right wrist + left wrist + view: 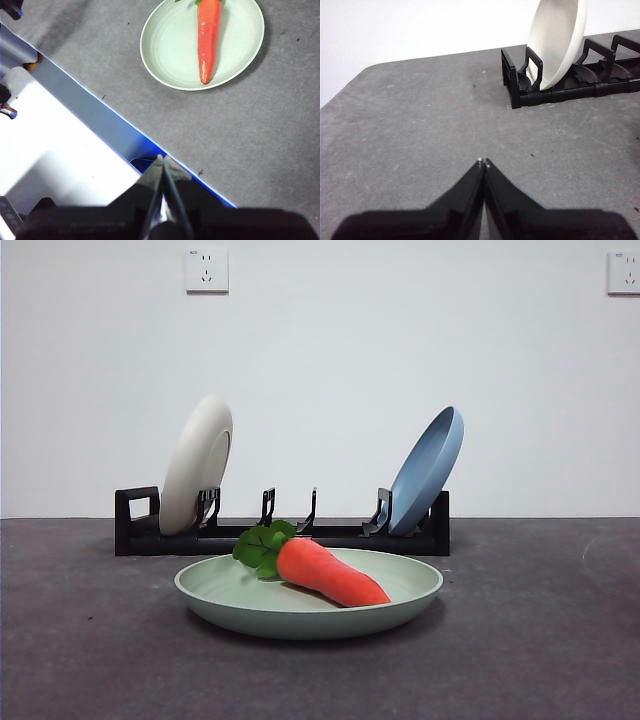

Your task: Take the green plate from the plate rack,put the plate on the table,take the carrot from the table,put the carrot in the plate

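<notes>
The green plate point(308, 605) lies flat on the dark grey table point(90, 640) in front of the plate rack point(282, 530). The carrot point(330, 572) lies in the plate, its leaves toward the rack. The right wrist view shows the plate point(170, 45) with the carrot point(208, 37) in it. My right gripper point(162, 159) is shut and empty, well back from the plate, over the table's edge. My left gripper point(483, 162) is shut and empty above bare table, apart from the rack's point(560, 90) looped end. Neither arm shows in the front view.
A cream-white plate point(196, 464) stands in the rack's left end and shows in the left wrist view point(555, 42). A blue plate point(428, 470) leans in the right end. A white and blue surface point(65, 150) lies past the table's edge.
</notes>
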Controlling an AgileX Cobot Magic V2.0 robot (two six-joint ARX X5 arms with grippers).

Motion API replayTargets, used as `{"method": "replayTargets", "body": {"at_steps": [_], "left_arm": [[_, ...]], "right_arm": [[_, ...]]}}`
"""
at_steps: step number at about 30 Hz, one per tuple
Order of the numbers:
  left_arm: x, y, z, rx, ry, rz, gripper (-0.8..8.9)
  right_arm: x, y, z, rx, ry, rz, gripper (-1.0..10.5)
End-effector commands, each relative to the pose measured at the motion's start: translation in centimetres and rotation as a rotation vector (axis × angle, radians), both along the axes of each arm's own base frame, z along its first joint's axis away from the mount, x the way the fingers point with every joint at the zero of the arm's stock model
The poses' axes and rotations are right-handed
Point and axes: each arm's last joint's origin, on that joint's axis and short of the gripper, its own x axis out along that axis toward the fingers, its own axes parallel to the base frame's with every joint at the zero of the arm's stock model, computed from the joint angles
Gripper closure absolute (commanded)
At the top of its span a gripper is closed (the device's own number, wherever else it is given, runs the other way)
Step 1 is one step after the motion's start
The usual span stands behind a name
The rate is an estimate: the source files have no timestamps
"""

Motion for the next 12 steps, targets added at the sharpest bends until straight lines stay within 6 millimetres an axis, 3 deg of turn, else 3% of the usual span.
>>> {"method": "replayTargets", "body": {"at_steps": [1, 6, 12], "left_arm": [[0.1, 0.0, -0.3, -0.005, 0.004, 0.003, 8.16], [0.1, 0.0, -0.3, -0.005, 0.004, 0.003, 8.16], [0.1, 0.0, -0.3, -0.005, 0.004, 0.003, 8.16]], "right_arm": [[-0.1, -0.2, 0.0, 0.002, -0.020, 0.002, 9.5], [-0.3, -1.3, 0.9, -0.003, -0.215, -0.022, 9.5], [-0.2, -3.5, 1.5, 0.165, -0.539, -0.247, 9.5]]}}
